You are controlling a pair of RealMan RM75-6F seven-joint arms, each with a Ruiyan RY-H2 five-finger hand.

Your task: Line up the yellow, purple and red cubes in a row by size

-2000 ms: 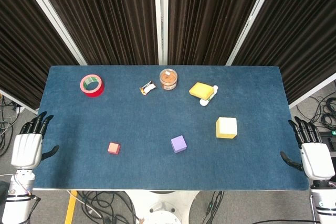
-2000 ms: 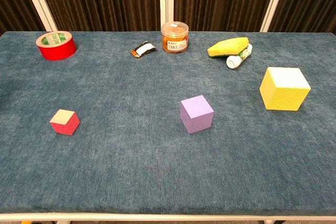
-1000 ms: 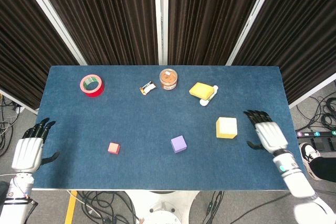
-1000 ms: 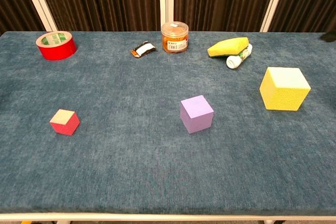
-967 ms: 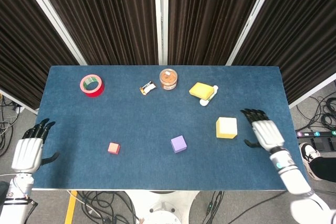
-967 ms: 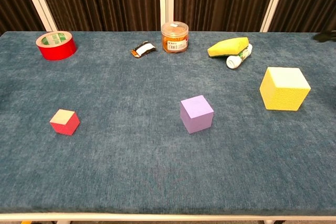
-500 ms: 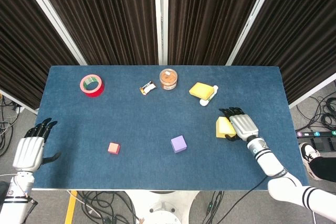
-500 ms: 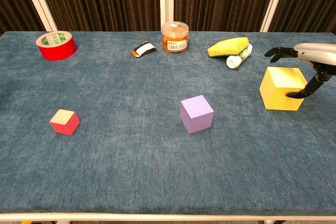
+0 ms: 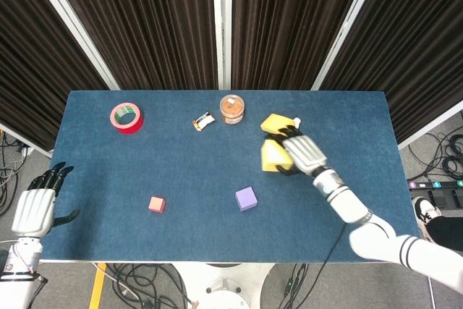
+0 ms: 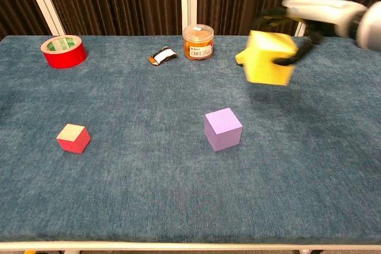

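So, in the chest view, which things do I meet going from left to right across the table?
Red tape roll → red cube → small wrapped packet → orange jar → purple cube → yellow cube, lifted by the right hand.

Smallest cube [image 9: 156, 204] far left, middle cube [image 9: 246, 198] centre, largest cube [image 9: 272, 155] behind-right, above the table [image 9: 108, 171].

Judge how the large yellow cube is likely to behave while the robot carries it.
The large yellow cube looks like light foam: the right hand lifts it with fingers only at its sides. Its dimpled faces probably resist slipping. Flat sides mean it should not roll once set down.
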